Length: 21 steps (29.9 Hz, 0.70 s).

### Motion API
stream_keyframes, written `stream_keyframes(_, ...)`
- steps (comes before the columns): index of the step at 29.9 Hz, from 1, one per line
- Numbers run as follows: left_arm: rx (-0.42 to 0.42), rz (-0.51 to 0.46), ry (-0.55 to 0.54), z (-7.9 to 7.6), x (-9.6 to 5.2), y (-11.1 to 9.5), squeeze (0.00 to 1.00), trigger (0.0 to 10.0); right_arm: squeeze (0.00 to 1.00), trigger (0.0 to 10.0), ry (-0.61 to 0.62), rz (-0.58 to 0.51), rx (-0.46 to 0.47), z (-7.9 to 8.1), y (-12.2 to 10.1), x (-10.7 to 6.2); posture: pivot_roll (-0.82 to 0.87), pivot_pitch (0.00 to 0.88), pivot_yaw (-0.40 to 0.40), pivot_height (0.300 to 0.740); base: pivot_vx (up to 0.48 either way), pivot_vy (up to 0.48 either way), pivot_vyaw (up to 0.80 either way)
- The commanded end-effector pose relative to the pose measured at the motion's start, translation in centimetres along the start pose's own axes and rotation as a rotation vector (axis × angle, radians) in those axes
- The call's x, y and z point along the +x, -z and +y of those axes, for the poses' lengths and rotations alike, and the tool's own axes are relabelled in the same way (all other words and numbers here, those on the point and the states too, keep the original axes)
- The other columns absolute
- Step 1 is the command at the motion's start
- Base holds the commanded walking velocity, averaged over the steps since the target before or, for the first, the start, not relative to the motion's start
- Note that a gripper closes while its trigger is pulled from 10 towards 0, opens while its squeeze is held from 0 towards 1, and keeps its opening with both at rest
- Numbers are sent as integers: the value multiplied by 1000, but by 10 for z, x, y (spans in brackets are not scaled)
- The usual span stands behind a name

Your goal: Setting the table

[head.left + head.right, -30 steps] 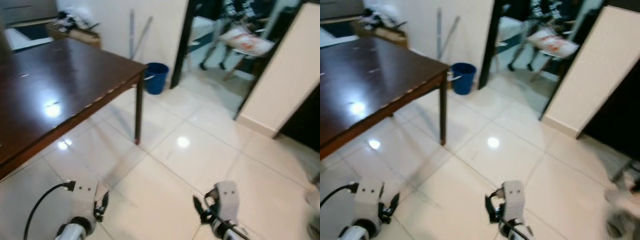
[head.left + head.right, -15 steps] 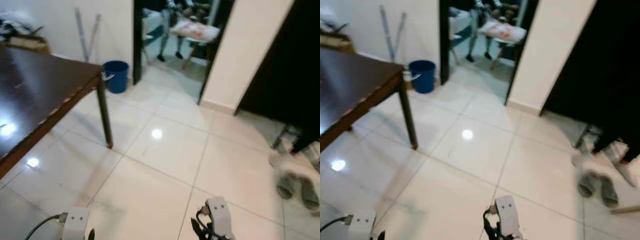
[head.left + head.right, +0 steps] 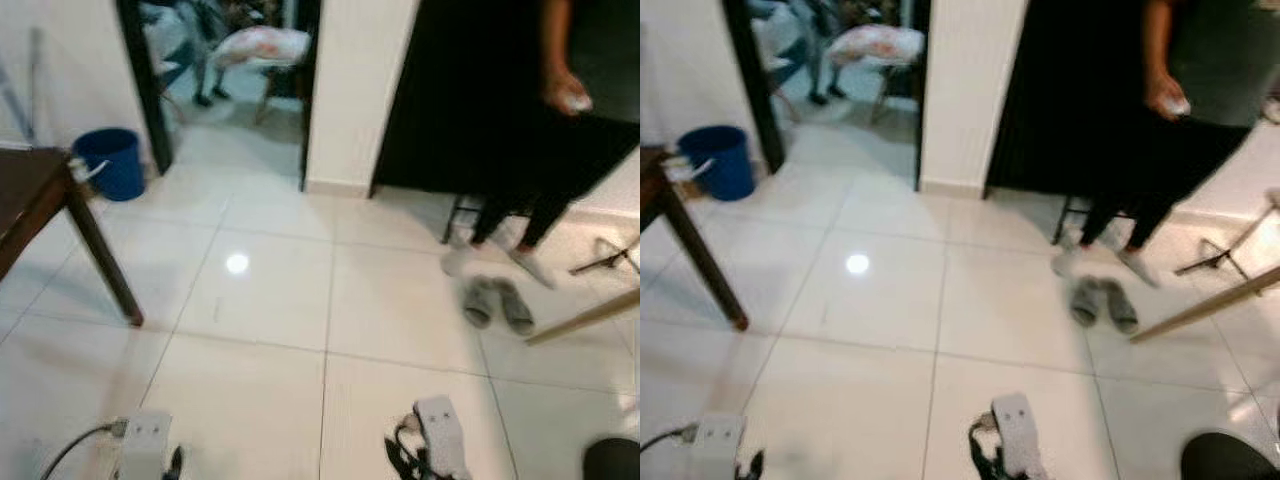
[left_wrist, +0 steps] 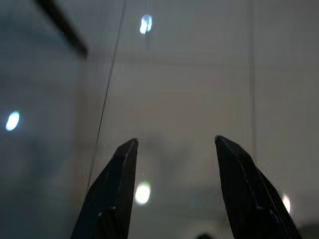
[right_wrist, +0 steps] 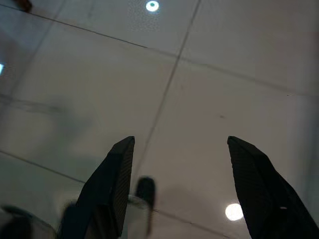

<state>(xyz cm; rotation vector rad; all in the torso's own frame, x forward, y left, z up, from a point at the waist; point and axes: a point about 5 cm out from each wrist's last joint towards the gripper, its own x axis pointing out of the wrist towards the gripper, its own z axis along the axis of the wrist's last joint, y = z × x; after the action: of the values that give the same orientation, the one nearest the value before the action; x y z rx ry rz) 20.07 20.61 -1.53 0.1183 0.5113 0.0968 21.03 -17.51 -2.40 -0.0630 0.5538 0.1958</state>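
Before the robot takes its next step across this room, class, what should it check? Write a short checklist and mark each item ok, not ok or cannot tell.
1. Left hand holds nothing: ok, fingers apart over bare tile.
2. Right hand holds nothing: ok, fingers apart, only floor between them.
3. Table in reach for setting: not ok, just its corner and one leg show at the far left.
4. Tableware to carry in sight: not ok, none can be made out.
5. Path ahead is safe: not ok, a person stands ahead to the right, with slippers lying on the floor in front of them.
6. Bucket out of the way: ok, it stands by the doorway beyond the table.
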Motion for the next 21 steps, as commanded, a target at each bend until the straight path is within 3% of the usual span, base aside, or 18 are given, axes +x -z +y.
stream_keyframes(1, -5, 69, -17, 6, -8, 19, 0, 10000, 0, 10000, -4, 0, 11, 4, 3, -1, -20, 0, 40, 740, 0, 0, -731)
stream_keyframes(21, -10, 47, -11, 4, -5, 20, 0, 10000, 0, 10000, 0, -12, 14, 3, 4, 0, -16, 0, 40, 740, 0, 0, -734)
